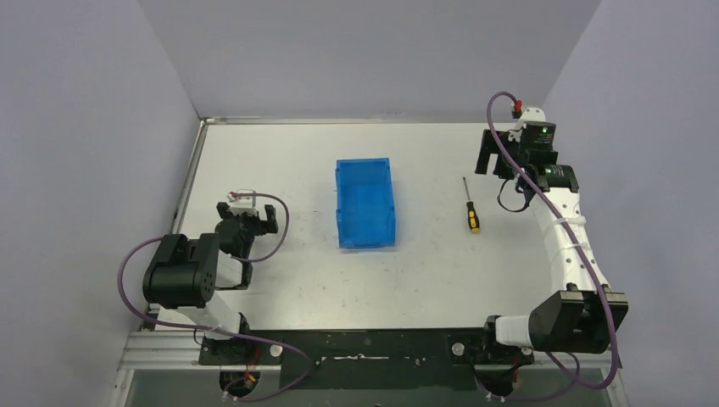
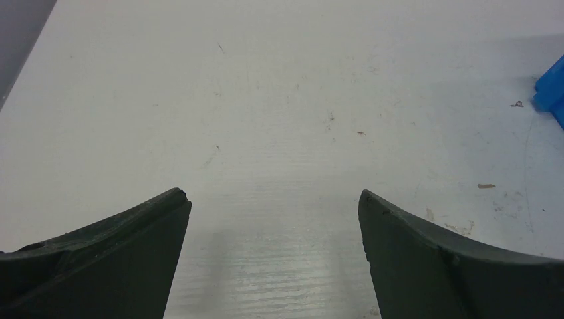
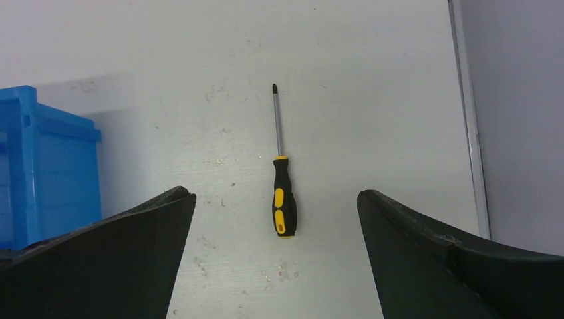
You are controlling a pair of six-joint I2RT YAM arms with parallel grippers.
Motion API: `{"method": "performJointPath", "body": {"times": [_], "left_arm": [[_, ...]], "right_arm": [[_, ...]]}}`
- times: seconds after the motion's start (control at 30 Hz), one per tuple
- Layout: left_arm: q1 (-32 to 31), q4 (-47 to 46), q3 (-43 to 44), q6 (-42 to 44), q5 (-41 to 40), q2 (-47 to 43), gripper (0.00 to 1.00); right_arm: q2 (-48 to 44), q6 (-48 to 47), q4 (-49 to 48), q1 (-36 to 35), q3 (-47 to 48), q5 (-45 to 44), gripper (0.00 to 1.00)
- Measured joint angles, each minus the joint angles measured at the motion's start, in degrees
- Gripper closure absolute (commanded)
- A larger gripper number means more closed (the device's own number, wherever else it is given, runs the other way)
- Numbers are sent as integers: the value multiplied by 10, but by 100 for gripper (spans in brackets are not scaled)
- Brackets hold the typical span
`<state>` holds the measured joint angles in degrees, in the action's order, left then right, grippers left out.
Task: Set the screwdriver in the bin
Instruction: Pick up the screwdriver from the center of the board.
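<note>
The screwdriver (image 1: 470,209) lies flat on the white table to the right of the bin, its yellow-and-black handle nearer me and its thin shaft pointing away. In the right wrist view the screwdriver (image 3: 283,199) lies below and between my open fingers, untouched. The blue bin (image 1: 365,203) stands mid-table; its wall shows at the left of the right wrist view (image 3: 46,166). My right gripper (image 1: 494,159) (image 3: 274,194) is open and empty, raised above the table by the screwdriver's far end. My left gripper (image 1: 247,220) (image 2: 273,194) is open and empty, low over bare table left of the bin.
A corner of the bin (image 2: 552,90) shows at the right edge of the left wrist view. The table's raised metal edge (image 3: 469,119) runs well to the right of the screwdriver, with a grey wall beyond. The tabletop (image 1: 424,271) is scuffed white.
</note>
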<state>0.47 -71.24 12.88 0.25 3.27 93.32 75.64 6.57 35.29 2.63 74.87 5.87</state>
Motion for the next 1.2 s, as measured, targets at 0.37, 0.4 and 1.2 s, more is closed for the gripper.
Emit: {"method": "performJointPath", "body": {"times": [0.37, 0.4, 1.2], "left_arm": [[0, 0, 0, 0, 0, 0, 3], [0, 0, 0, 0, 0, 0, 3], [0, 0, 0, 0, 0, 0, 3]], "right_arm": [[-7, -3, -1, 0, 0, -9, 0], [-7, -3, -1, 0, 0, -10, 0], [30, -15, 0, 0, 0, -11, 0]]}}
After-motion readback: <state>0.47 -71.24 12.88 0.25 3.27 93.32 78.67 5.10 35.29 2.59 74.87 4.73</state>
